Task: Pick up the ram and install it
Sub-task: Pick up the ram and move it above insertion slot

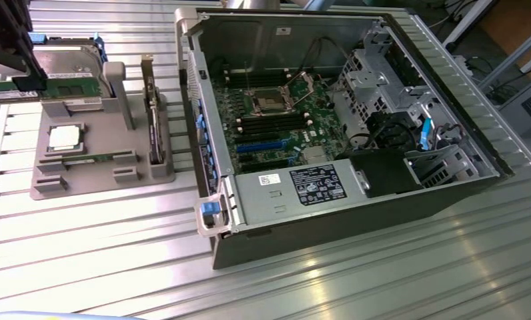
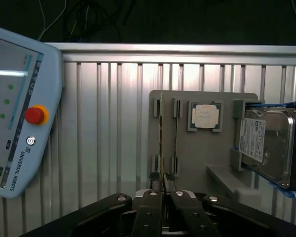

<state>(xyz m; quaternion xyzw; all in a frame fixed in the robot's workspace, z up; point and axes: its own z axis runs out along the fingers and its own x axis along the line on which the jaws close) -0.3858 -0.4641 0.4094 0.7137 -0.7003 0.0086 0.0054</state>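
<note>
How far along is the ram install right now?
Done: the gripper has closed on the ram at the gray fixture. In hand: that ram, pinched by its thin edge. Left: the install itself, as the ram is not yet at the motherboard inside the open computer case.

The ram (image 1: 65, 90), a long green stick with dark chips and a pale label, sits level on edge, pinched in the claw (image 2: 163, 190).
</note>
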